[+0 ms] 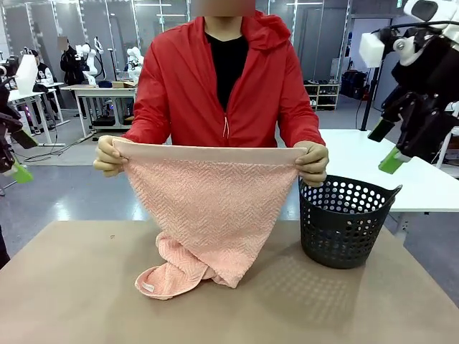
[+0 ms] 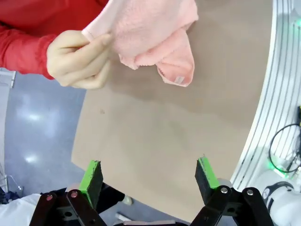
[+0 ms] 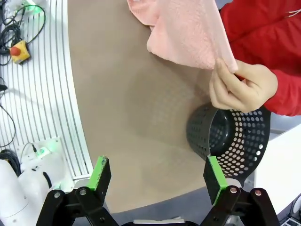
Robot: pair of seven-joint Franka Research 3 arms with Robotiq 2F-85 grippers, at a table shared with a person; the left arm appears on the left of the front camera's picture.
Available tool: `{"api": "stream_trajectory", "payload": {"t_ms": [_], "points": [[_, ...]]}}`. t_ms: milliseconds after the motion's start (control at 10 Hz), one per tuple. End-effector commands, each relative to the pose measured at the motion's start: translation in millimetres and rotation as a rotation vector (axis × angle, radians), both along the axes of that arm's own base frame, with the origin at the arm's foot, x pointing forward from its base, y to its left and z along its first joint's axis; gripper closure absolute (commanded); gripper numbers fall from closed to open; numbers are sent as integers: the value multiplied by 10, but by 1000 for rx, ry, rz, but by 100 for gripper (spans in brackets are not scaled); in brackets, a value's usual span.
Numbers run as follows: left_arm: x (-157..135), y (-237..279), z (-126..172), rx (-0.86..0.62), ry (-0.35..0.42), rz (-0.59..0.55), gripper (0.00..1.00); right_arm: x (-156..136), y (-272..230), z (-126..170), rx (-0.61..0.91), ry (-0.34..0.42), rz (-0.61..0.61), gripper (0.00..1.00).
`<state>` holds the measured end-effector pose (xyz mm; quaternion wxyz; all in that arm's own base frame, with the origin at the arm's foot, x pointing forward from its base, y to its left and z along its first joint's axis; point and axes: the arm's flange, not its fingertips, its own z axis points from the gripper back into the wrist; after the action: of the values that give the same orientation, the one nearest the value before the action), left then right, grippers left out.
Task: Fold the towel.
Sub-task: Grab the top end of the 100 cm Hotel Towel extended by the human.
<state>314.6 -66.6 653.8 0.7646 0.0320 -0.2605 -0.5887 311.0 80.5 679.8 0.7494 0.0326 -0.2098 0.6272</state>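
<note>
Towel (image 1: pixel 208 215) was held up by its plain hem band (image 1: pixel 208 153), which was stretched level between a person's two hands. The hand beside the basket (image 1: pixel 313 163) was seen just above the rim of the dark perforated basket (image 1: pixel 344 229). The hand far from the basket (image 1: pixel 109 156) was placed well apart from it, at the opposite corner. From the band the cloth was seen to narrow downward. Its lower end was bunched on the tabletop (image 1: pixel 72 287) clear of the basket's foot, with the white label (image 1: pixel 148 287) turned up at the tip lying farthest from the basket.

The left tool (image 2: pixel 148 169) was released, its jaws spread wide with nothing between them, and it was poised above the tabletop well apart from the basket. The right tool (image 3: pixel 157 169) was likewise spread and empty, and it was held above the basket's side of the tabletop.

No fold was judged to have been made yet; the step in hand was taken to be spreading the towel. For that to be done well, the crumpled lower end would need to be drawn away from the basket until the cloth lay flat and square. The corners would best be taken on the hem band, just inside the person's fingers and deep enough that the limp terry could not slip. Both corners would need to be carried evenly, so that edge met edge. The corner beside the basket would need to be kept off the rim, where the cloth could easily be snagged.
</note>
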Motion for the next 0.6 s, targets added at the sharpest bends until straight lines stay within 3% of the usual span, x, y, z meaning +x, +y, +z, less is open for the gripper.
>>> {"api": "stream_trajectory", "payload": {"t_ms": [0,100,500], "points": [[-1,75,58,-65,18,10,0,27,-18,-56,18,15,-38,0],[0,0,0,0,0,0,0,0,0,0,0,0,0,0],[6,26,-4,-20,7,-23,0,4,9,-7,8,2,18,0]]}}
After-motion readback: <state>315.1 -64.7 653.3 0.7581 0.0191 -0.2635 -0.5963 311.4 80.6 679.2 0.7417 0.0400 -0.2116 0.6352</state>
